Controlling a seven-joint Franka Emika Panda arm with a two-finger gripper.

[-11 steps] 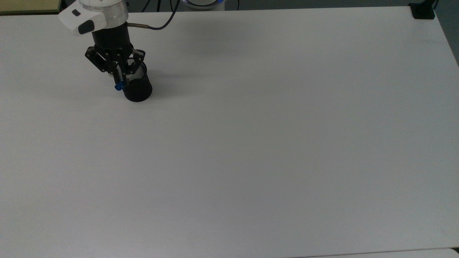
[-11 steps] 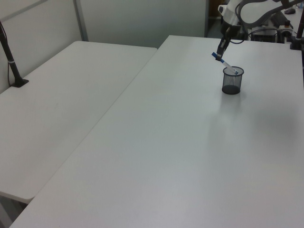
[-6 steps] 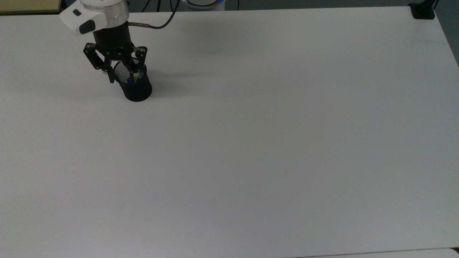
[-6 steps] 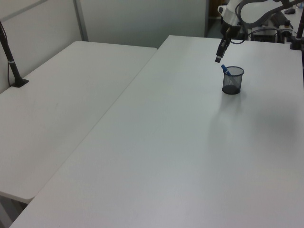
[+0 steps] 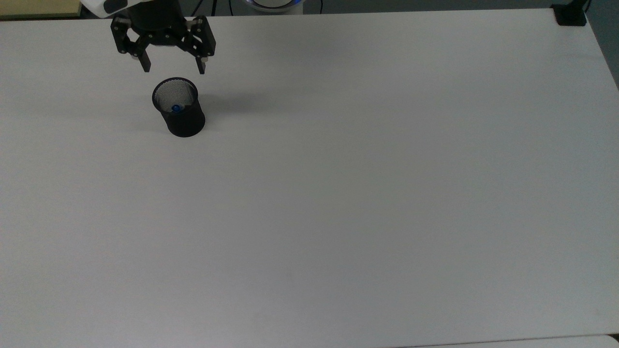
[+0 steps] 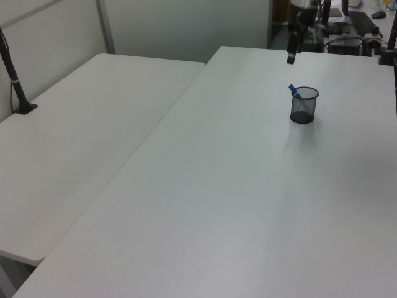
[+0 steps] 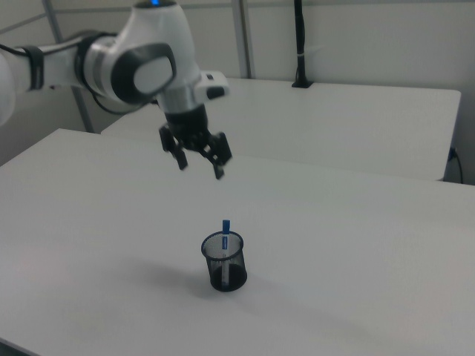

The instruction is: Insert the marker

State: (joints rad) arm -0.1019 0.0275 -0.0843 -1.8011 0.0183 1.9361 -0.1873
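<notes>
Now standing inside the round black mesh cup (image 5: pixel 178 107), the slim white marker with the blue cap (image 7: pixel 224 239). Leaning a little against the cup's rim, blue tip poking up just above the top in the right view and the left view (image 6: pixel 294 92). Seen from the top view as a small blue dot (image 5: pixel 175 108) deep in the cup. Cup upright on the big white table (image 5: pixel 367 193), near the top view's upper left corner.

Up in the air above the cup, the black two-finger gripper (image 5: pixel 172 67) on the white robot arm (image 7: pixel 141 67). Fingers spread wide apart, holding nothing. Well clear of the cup and the marker, touching neither, with bare table showing between the fingertips and the cup's rim in the top view. Hanging higher than the marker's tip and toward the right view's left (image 7: pixel 199 162).

Beside the big table, a second white table (image 6: pixel 74 143) on the left view's left.
</notes>
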